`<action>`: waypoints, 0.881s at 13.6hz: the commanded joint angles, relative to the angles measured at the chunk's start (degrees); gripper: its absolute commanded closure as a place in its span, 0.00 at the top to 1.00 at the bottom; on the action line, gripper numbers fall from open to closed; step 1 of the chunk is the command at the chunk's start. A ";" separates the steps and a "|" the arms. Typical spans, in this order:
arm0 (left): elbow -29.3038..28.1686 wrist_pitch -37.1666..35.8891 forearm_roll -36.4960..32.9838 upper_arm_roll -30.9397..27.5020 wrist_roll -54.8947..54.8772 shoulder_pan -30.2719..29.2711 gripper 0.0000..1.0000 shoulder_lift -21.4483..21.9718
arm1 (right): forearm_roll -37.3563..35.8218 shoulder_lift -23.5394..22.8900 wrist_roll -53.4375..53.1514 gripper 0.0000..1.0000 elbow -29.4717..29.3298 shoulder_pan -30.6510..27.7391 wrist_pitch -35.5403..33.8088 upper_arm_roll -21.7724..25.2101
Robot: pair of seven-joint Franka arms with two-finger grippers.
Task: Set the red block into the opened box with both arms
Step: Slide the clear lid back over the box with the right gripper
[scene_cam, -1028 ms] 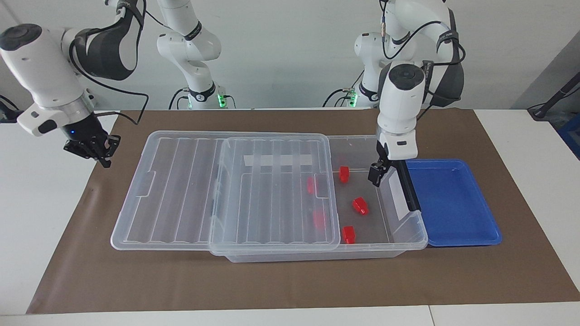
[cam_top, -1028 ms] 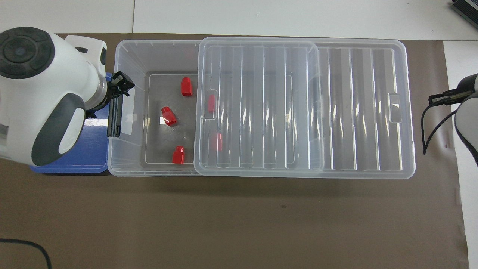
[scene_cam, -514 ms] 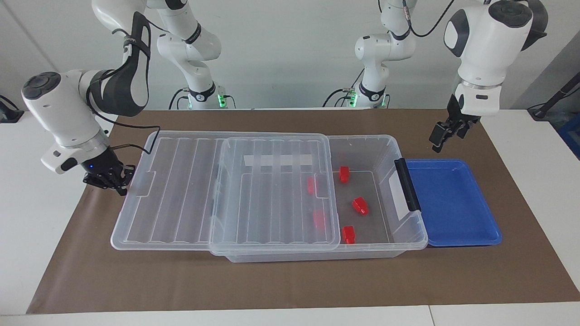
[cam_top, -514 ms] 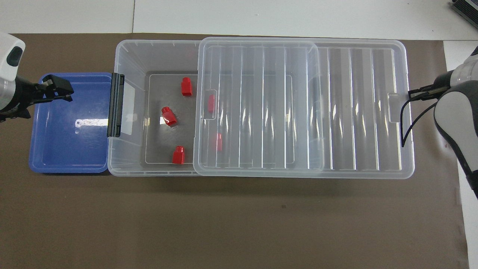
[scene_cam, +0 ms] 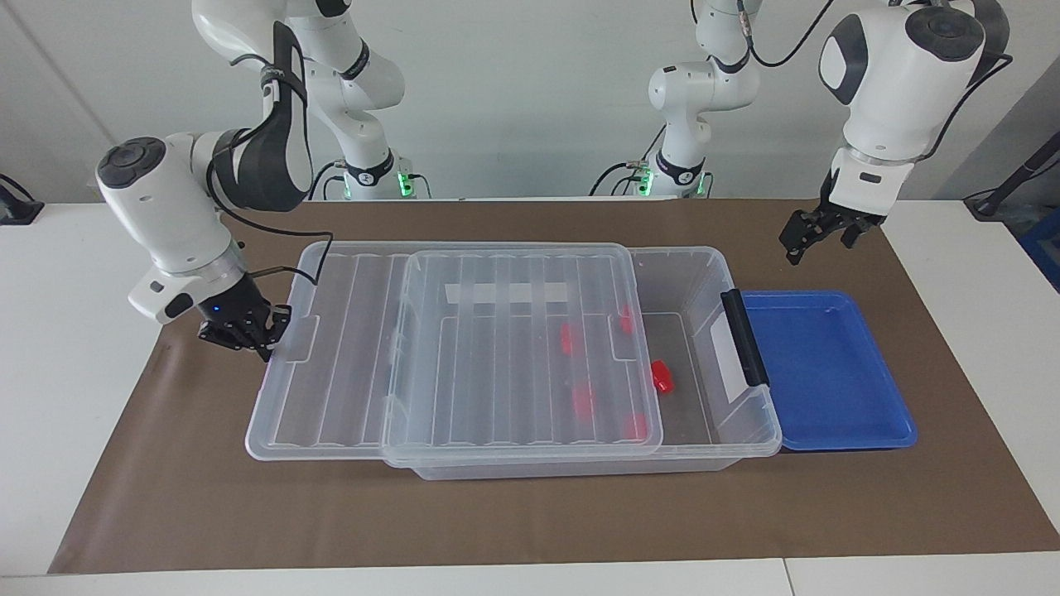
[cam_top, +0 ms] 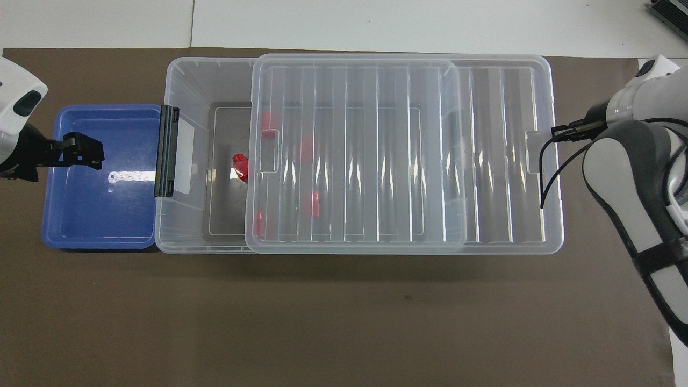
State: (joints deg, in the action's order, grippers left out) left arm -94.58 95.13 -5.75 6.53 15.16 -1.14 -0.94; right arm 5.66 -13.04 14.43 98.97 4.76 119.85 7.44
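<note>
R claw (scene_cam: 267, 337) is low at the lid's (cam_top: 376, 150) end edge on the R arm's side of the desk (scene_cam: 50, 348), tips together, pressed against the lid's end tab; can't tell if anything is pinched. The ribbed clear lid lies partly over the box (scene_cam: 704, 273), covering most of it, w/ its R-arm end overhanging the box's end. The strip of box toward the L claw is uncovered.

L claw (scene_cam: 816, 234) is up in the air, fingers apart, nothing in them, over the blue tray. Tray sits touching the box's black-handle (scene_cam: 744, 338) end.

One red block (scene_cam: 662, 377) lies in the uncovered part of the box floor, well below and to the box side of the L claw. Four more red blocks (scene_cam: 583, 400) show through the lid.
</note>
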 commanded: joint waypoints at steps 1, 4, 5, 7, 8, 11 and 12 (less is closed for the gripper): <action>-0.52 -2.31 1.62 0.59 -1.54 -0.27 1.00 1.12 | 1.46 0.03 -2.03 0.00 1.23 1.65 1.79 0.03; -0.87 -2.40 1.62 0.85 -1.54 0.26 1.00 1.47 | 1.46 0.03 -5.71 0.00 1.23 4.02 1.88 0.03; -0.87 -2.58 1.71 0.85 -1.54 0.26 1.00 1.47 | 1.46 0.12 -7.03 0.00 1.23 4.73 1.80 0.03; -0.79 -2.23 1.71 0.85 -1.62 -0.35 1.00 1.47 | 1.46 0.12 -7.83 0.00 1.23 6.05 1.71 0.03; -0.79 -1.62 1.62 0.77 -1.71 -0.44 1.00 1.39 | 1.46 0.21 -7.92 0.00 1.40 6.49 1.71 0.03; -0.43 -1.53 1.62 0.77 -1.71 -0.27 1.00 1.30 | 1.46 0.39 -11.25 0.00 1.84 8.42 1.79 0.03; -0.35 -1.53 1.62 0.77 -1.71 0.00 1.00 1.30 | 1.46 0.47 -12.57 0.00 1.93 9.21 1.79 0.03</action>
State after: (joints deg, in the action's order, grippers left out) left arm -94.52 93.64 -4.94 7.36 14.53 -1.11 -0.66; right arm 5.67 -13.24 4.40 99.43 12.36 120.43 7.40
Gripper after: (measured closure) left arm 0.000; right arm 0.991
